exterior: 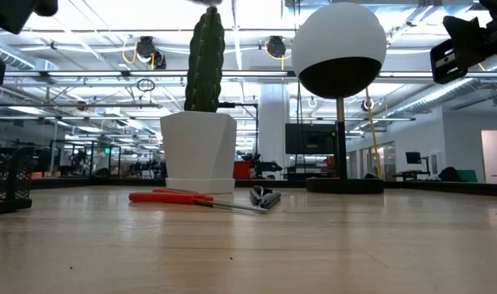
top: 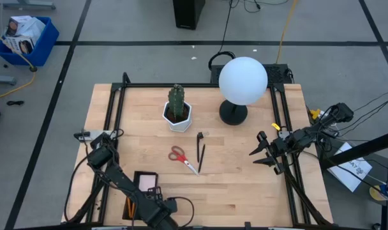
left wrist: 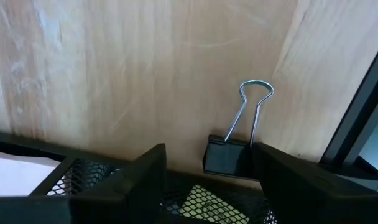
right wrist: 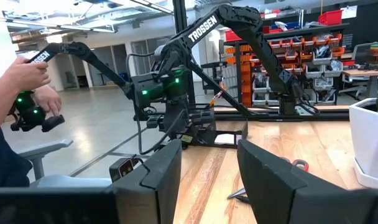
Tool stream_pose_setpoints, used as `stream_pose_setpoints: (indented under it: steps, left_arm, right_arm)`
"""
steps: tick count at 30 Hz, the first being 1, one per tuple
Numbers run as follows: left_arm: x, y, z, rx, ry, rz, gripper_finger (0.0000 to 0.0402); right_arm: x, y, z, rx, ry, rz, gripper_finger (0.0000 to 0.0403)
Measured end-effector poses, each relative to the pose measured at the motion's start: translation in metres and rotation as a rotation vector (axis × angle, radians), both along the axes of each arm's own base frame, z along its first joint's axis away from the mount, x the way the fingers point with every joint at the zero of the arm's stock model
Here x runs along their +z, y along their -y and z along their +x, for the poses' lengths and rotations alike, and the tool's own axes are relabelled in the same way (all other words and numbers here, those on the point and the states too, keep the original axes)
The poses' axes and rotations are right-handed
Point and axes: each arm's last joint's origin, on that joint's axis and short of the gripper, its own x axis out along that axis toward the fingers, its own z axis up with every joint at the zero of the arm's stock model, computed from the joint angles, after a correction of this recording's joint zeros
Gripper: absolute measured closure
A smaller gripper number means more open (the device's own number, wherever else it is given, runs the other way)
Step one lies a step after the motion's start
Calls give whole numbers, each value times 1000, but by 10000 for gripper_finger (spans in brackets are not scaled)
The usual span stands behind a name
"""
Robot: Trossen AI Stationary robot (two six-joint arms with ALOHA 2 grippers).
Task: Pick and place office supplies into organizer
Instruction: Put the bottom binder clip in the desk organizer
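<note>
My left gripper [left wrist: 207, 171] is open, low over the black mesh organizer [left wrist: 204, 202] at the table's near left [top: 143, 190]. A black binder clip [left wrist: 229, 157] with a silver wire handle lies on the wood just past the organizer's rim, in line with the gap between the fingers. A pale pad [top: 147, 182] and an orange pencil [top: 129, 207] lie in the organizer. Red-handled scissors [top: 179, 155] and dark pens [top: 200, 151] lie flat mid-table. My right gripper [right wrist: 207, 162] is open, hovering above the table's right side [top: 259, 153].
A cactus in a white faceted pot [top: 177, 110] and a white globe lamp [top: 243, 80] on a black base stand at the far middle. Black frame rails [top: 111, 115] run along the table's sides. A person's hands [right wrist: 27, 78] show beyond the table's near side.
</note>
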Motion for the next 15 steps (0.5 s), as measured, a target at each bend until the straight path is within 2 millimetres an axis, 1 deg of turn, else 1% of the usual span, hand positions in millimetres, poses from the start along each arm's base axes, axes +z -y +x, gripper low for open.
stream_pose_setpoints:
  steps: [4,7,15]
  left_arm:
    - [-1,1,6,12,33,-34,152]
    - [-1,-2,10,31,62,-21,158]
    - [-1,-22,27,77,89,20,180]
  right_arm:
    - [0,0,0,0,0,0,250]
    - [0,0,0,0,0,0,250]
    - [0,0,0,0,0,0,250]
